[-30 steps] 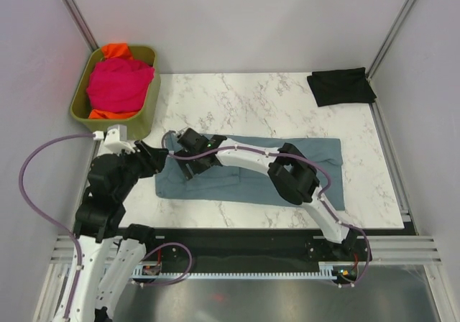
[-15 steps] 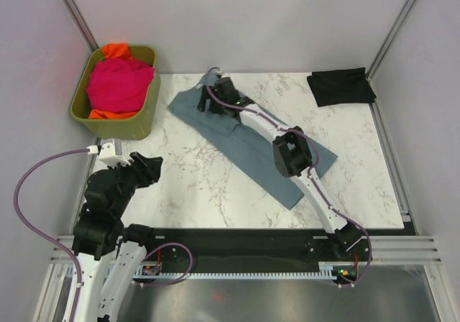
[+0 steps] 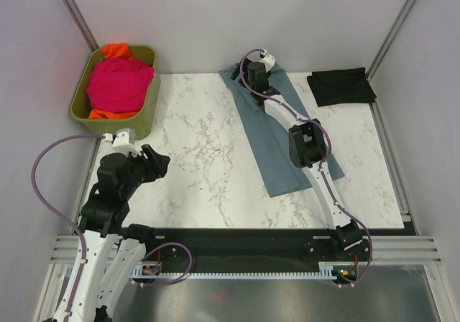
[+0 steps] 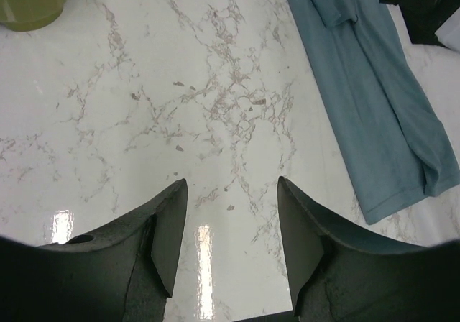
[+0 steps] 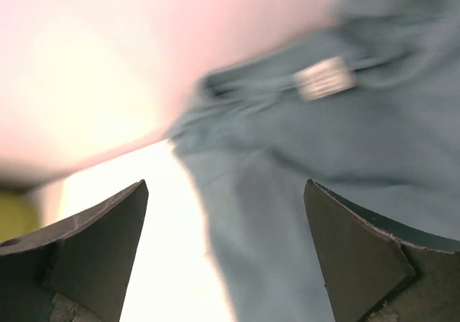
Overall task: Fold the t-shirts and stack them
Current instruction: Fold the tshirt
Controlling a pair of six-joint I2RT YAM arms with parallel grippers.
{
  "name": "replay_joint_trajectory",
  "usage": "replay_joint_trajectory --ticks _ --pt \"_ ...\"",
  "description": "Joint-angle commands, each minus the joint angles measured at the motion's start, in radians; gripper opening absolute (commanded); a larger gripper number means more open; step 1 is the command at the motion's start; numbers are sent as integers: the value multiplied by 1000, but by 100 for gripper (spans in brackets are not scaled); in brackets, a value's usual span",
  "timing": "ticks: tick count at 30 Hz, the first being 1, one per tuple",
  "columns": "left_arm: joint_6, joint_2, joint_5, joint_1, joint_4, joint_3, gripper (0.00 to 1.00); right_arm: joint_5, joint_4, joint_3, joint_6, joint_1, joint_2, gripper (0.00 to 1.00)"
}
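- A white marble-patterned table (image 3: 201, 142) seen from above, with two robot arms fixed at its near edge.
- The blue-grey shirt (image 3: 272, 157) lies on the table folded into a long narrow strip. It runs on a slant from the back edge near the middle down toward the near right.
- The right arm reaches out along that strip to its far end. The right gripper (image 5: 224, 189) hangs over the cloth there with its fingers spread wide and nothing between them. Its own camera is blurred, but it shows the shirt's collar area and a small pale label (image 5: 327, 77) below.
- The left arm is drawn in at the near left. The left gripper (image 4: 231, 185) hovers above bare marble, its fingers apart and holding nothing. The blue-grey strip lies well off to its right.
- The black shirt (image 3: 341, 86) sits folded into a small rectangle in the far right corner, apart from the blue-grey one.
- An olive-green bin (image 3: 147, 117) stands at the far left corner. The pink shirt (image 3: 118, 83) is bunched inside it, with the orange shirt (image 3: 115, 49) showing at the back and front of the pile.
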Motion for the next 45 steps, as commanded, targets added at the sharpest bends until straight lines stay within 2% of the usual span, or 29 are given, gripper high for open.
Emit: replay_joint_trajectory --ticks 1,3,4,6,7,9,10,12,13,14,19,22,25,33,39,42,43,44,45 --pt "31 59 45 2 50 -5 61 -145 146 -35 -81 38 -226 98" --pt "4 106 110 0 94 -17 60 -194 144 -129 -140 37 -372 98" --pt "-13 164 154 -10 146 -31 60 -197 140 -213 -162 38 -480 98" --pt "-65 213 168 -45 200 -40 63 -163 114 -305 -234 32 -594 98" --pt "-85 262 130 -114 257 -48 64 -139 74 -388 -262 28 -704 98" --pt "-127 324 78 -212 309 -48 65 -76 22 -471 -300 9 -811 98" --pt "-139 400 25 -322 347 -33 66 -21 -56 -541 -329 -1 -910 98" --pt "-156 512 3 -418 378 -1 67 37 -136 -618 -334 -41 -1010 98" --pt "-165 564 0 -488 395 31 67 48 -206 -708 -322 -60 -1111 98" --pt "-185 688 10 -516 426 50 67 52 -236 -759 -313 -78 -1160 98" --pt "-234 980 70 -657 556 165 67 47 -324 -1153 -289 -166 -1516 98" --pt "-275 1129 116 -699 628 237 67 -2 -356 -1291 -286 -173 -1651 98" --pt "-288 1255 95 -746 628 322 67 -45 -396 -1365 -271 -172 -1723 98" --pt "-354 1433 46 -828 523 461 65 -70 -448 -1430 -273 -172 -1797 98" --pt "-386 1501 -16 -877 388 524 51 -57 -473 -1424 -296 -172 -1804 98" --pt "-389 1510 -16 -877 387 513 32 -59 -479 -1427 -297 -172 -1804 98" --pt "-381 1508 -16 -879 388 509 15 -60 -482 -1430 -297 -172 -1805 98" --pt "-381 1501 -45 -876 380 506 5 -68 -483 -1435 -294 -172 -1804 98" --pt "-381 1466 -59 -876 377 483 2 -70 -485 -1447 -294 -173 -1804 98"
